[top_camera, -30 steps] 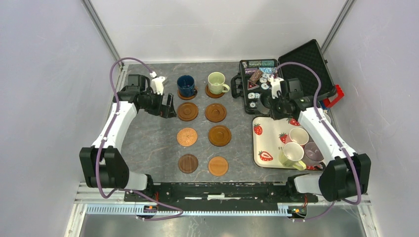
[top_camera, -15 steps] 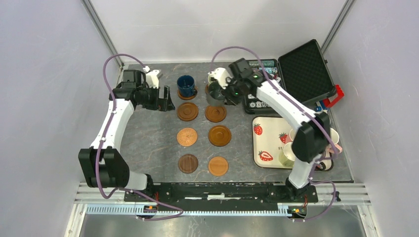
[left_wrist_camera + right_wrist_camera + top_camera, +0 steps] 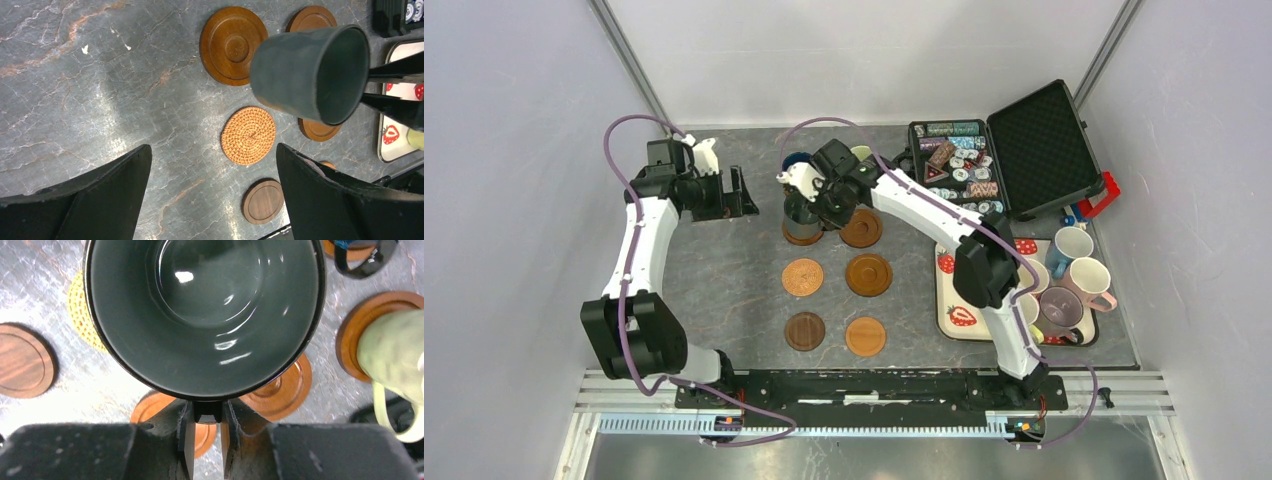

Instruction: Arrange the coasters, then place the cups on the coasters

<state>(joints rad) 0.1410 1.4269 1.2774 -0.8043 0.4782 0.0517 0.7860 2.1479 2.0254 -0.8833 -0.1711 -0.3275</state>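
Top external shows my right gripper (image 3: 817,203) reached across to the left column of coasters (image 3: 805,331). It holds the grey-green mug (image 3: 799,208) over the dark wooden coaster (image 3: 802,237) in the second row, and I can't tell whether the mug's base touches it. On the right wrist view the fingers (image 3: 186,440) are nearly closed, pinching the mug's handle between them, and the mug's mouth faces the camera. Just behind it the dark blue mug (image 3: 794,160) sits in the back row, mostly hidden by the arm. The pale green mug (image 3: 395,352) stands on its own coaster (image 3: 350,340) beside that one. My left gripper (image 3: 212,150) hangs off to the left with its jaws spread wide and nothing between them, with bare table below. The other cups (image 3: 1092,281) stand together on the strawberry tray (image 3: 952,290) at the right, well apart from the coasters.
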